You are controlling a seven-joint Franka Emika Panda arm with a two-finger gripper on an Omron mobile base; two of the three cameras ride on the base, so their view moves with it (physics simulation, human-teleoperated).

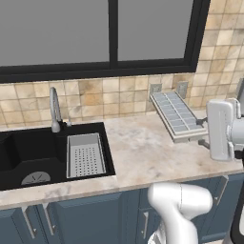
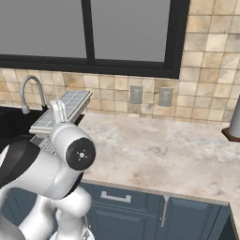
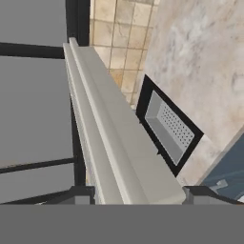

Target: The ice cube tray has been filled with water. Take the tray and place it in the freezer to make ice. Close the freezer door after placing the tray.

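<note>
Hand (image 3: 138,193) clamped on ice cube tray (image 1: 177,114), above marble counter (image 1: 138,152), beside sink (image 1: 28,150).

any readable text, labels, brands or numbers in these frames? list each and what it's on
None. No readable text on the ice cube tray, the gripper holding it, the strainer basket, the wall outlets, the faucet or the counter.
</note>
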